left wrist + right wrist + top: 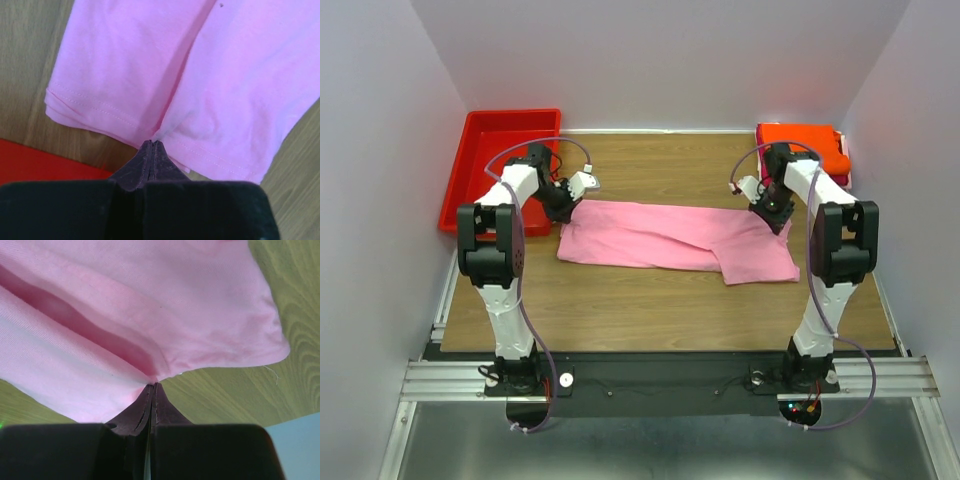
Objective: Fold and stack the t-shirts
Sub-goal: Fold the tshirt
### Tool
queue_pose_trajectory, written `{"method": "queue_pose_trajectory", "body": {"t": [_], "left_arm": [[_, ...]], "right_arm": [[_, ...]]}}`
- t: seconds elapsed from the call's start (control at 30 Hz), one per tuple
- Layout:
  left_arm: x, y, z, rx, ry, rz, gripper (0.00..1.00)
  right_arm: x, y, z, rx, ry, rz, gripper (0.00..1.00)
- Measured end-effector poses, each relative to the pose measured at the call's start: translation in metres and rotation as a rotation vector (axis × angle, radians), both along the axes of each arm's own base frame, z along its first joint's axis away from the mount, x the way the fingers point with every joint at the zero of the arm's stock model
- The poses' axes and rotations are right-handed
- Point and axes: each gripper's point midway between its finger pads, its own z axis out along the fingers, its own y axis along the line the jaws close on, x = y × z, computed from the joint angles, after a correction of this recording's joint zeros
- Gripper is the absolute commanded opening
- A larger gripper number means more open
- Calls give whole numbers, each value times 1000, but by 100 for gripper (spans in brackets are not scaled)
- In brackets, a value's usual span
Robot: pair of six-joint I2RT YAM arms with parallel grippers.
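Operator, your light pink cotton t-shirt [675, 240] lies spread lengthwise across the middle of the wooden tabletop [650, 300], reaching from near the left edge toward the right edge, with a long fold ridge running along it and a flap hanging toward the near side at its right end. Your left gripper [152, 144] sits at the shirt's left end with its dark fingers [145, 165] pressed together, the tips pinching the hemmed edge of the pink cloth where a crease gathers. Your right gripper [154, 386] sits at the shirt's right end, its fingers [137, 412] likewise closed tight on the cloth edge, with a fold converging at the tips. A rigid red plastic tray [480, 150] rests at the far left corner of the tabletop, apart from the shirt. At the far right corner, a folded bright orange t-shirt [805, 140] lies on top of a darker pink-red garment [842, 160], of which only a narrow edge shows.
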Motion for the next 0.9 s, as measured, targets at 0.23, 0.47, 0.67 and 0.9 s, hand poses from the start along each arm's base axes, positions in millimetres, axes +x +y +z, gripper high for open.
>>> {"method": "queue_pose_trajectory", "body": {"t": [0.23,0.47,0.67,0.9], "left_arm": [[3,4,-9,20,-7,30,2],[4,3,-10,13,-6,63,41],[-13,11,22,-27,-29,104,46],[-62,17,34,-66,6,153,46]], "right_arm": [[0,-2,-4,11,7,-24,1],[3,-6,1,36,-5,-97,52],[21,-34,48,178,-95,-271,52],[-67,-64,26,302,81,-501,45]]}}
